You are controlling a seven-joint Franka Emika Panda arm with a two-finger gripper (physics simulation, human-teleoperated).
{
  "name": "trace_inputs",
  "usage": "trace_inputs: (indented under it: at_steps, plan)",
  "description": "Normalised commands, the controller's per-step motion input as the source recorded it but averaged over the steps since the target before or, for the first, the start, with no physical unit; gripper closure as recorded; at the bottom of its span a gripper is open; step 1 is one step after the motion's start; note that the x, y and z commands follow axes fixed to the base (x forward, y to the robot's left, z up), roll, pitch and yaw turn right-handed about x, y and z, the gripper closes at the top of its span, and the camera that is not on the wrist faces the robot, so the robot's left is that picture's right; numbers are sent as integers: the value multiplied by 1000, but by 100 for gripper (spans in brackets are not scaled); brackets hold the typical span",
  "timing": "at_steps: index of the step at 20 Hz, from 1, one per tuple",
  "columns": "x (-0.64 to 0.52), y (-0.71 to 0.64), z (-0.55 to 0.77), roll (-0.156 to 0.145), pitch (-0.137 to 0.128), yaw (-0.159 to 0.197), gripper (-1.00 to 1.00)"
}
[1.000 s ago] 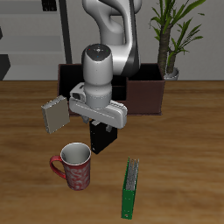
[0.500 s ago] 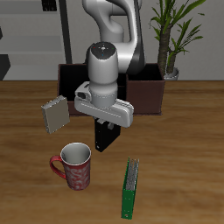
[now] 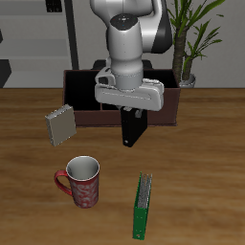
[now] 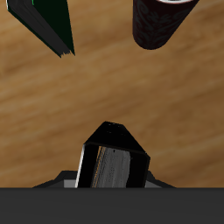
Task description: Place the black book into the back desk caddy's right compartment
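Observation:
My gripper (image 3: 131, 108) is shut on the black book (image 3: 133, 127), which hangs upright below it, lifted above the table. In the wrist view the black book (image 4: 112, 157) shows close up, held between the jaws, with its pale page edge visible. The back desk caddy (image 3: 158, 103) is a long dark brown-maroon box at the table's back, just behind the gripper and partly hidden by the arm. Its right compartment (image 3: 80, 93) is the wide section at the end near the potted plant.
A grey book (image 3: 59, 125) stands tilted in front of the caddy's end. A red patterned mug (image 3: 81, 181) stands nearer the front edge and also shows in the wrist view (image 4: 160, 21). A thin green book (image 3: 142, 204) (image 4: 48, 24) stands near the front. A potted plant (image 3: 189, 38) is behind the caddy.
The gripper has risen and moved back toward the caddy with the black book in it, lifting the book clear of the table.

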Motion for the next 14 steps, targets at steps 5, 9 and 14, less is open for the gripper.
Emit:
trace_inputs:
  at_steps: [5,9,14]
  plan:
    - [-187,278,421,49,-33,32,100]
    - [-312,393,406,49,-21,51,100]
    - [-395,279,334,48,-35,58,100]
